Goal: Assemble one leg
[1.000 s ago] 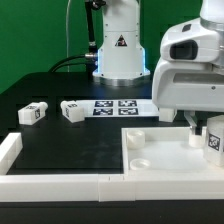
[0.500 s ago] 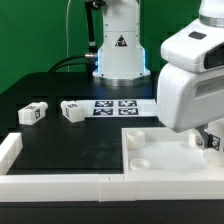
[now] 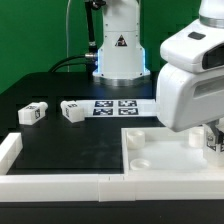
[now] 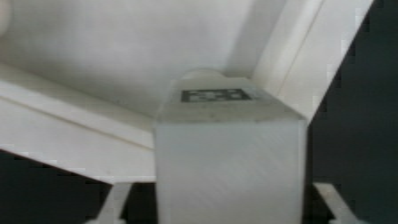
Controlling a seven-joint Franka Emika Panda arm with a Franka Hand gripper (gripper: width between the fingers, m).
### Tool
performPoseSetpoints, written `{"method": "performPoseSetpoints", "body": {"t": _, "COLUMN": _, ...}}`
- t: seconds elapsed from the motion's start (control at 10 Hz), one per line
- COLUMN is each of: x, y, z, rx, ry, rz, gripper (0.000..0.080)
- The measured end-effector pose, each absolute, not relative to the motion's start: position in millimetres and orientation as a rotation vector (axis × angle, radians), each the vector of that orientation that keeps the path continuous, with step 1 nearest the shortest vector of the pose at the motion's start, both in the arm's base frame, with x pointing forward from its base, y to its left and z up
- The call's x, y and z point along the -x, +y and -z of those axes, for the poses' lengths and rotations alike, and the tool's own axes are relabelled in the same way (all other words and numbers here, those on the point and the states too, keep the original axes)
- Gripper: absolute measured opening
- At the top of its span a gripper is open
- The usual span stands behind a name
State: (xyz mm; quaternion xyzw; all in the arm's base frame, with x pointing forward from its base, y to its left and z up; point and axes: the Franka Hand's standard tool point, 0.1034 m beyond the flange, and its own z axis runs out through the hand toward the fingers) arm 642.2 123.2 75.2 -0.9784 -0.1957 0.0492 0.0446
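Note:
The large flat white panel (image 3: 150,166) with raised rim and round sockets lies at the exterior view's right front. My gripper (image 3: 211,138) hangs over its right part, largely hidden behind the white hand. It is shut on a leg (image 3: 213,143), a stubby white peg. In the wrist view the leg (image 4: 222,150) fills the middle between the two fingers (image 4: 118,198), its marker tag showing at the far end, with the panel's (image 4: 107,50) floor and rim right behind it. I cannot tell whether the leg touches the panel.
Two more loose legs (image 3: 33,113) (image 3: 72,110) lie on the black table at the exterior view's left. The marker board (image 3: 118,106) lies behind them in front of the robot base (image 3: 118,45). A low white wall (image 3: 55,184) runs along the front and left edge.
The hand has turned in place over the panel, now covering most of the held leg and its tag. The loose legs have not moved.

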Motion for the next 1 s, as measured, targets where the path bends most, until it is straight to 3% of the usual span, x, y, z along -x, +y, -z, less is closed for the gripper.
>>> {"method": "performPoseSetpoints", "body": {"t": 0.2, "x": -642, "y": 122, "z": -74.9, "rx": 3.023, "ry": -0.420, "rz": -0.159, "gripper": 0.0290}}
{"method": "performPoseSetpoints", "body": {"t": 1.0, "x": -644, "y": 110, "z": -72.7, "rx": 2.810, "ry": 1.339, "rz": -0.221, "gripper": 0.0291}}
